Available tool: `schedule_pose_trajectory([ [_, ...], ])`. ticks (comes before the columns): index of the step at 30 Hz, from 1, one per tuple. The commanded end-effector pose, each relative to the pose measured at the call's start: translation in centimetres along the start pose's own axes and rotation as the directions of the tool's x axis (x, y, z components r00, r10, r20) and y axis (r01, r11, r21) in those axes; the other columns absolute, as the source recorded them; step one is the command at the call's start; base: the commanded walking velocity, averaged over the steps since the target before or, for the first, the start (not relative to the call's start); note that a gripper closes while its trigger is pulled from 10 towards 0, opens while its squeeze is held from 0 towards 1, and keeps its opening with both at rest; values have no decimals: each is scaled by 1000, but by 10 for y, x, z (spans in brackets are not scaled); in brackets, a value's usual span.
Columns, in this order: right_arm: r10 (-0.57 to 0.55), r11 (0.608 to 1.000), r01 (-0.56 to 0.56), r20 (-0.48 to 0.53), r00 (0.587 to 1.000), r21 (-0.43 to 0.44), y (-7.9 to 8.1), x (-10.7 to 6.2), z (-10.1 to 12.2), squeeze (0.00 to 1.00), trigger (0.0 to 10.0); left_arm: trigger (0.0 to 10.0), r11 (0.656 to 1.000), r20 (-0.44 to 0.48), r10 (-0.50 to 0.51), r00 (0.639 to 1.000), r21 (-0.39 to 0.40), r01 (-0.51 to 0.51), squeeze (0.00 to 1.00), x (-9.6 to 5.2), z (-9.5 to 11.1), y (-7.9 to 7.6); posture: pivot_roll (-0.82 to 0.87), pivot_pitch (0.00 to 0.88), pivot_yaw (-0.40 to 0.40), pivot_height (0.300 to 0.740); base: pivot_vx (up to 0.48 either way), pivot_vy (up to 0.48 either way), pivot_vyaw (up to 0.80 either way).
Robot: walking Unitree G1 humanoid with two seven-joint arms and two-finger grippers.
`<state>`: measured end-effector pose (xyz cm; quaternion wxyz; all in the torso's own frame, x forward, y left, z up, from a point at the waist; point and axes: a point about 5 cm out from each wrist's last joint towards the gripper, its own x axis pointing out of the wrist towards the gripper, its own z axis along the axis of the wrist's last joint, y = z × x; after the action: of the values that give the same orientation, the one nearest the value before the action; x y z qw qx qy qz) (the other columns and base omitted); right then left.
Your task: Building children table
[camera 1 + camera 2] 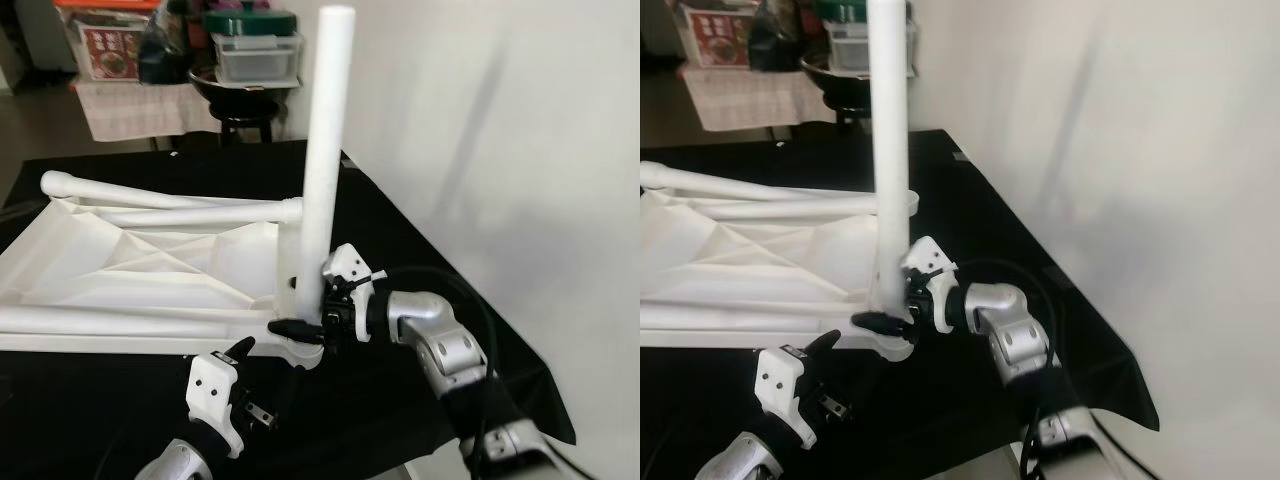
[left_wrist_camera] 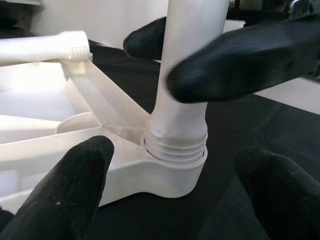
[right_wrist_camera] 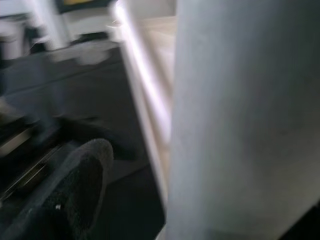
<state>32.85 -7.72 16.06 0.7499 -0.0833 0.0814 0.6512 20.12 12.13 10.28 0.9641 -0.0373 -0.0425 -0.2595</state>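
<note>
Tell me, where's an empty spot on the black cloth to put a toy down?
Bare black cloth lies between the upside-down white tabletop and the wall, and past the tabletop's far edge. It is crowded at the near corner: the upright leg, right gripper open round it, left gripper just below.

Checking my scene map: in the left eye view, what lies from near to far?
Left gripper → upright table leg between the right gripper's open fingers → upturned tabletop → black stool with a lidded container.
</note>
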Motion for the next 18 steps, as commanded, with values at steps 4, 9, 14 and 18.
schedule_pose_trajectory([
  [4, 142, 989, -142, -25, 990, -30, -3, 7, 9, 0, 10000, 10000, 1000, -9, 5, 1000, 1, -5, 0, 0, -3, -2, -32, 0, -123, 740, 0, 0, 0],
  [9, 197, 980, -198, -22, 980, -13, -6, 4, 14, 0, 0, 10000, 1000, -6, 11, 1000, 3, -11, 0, 0, -3, -3, -30, 0, -127, 740, 0, 0, 0],
  [14, 195, 981, -195, -9, 981, 4, -8, -1, 12, 0, 0, 10000, 1000, -3, 12, 1000, 1, -12, 0, 1, -2, -4, -36, 0, -124, 740, 0, 0, 0],
  [18, 129, 991, -130, 18, 991, 16, -10, -14, 2, 0, 0, 10000, 1000, -2, 10, 1000, -3, -10, 0, 1, -2, -4, -37, 0, -121, 740, 0, 0, 0],
])
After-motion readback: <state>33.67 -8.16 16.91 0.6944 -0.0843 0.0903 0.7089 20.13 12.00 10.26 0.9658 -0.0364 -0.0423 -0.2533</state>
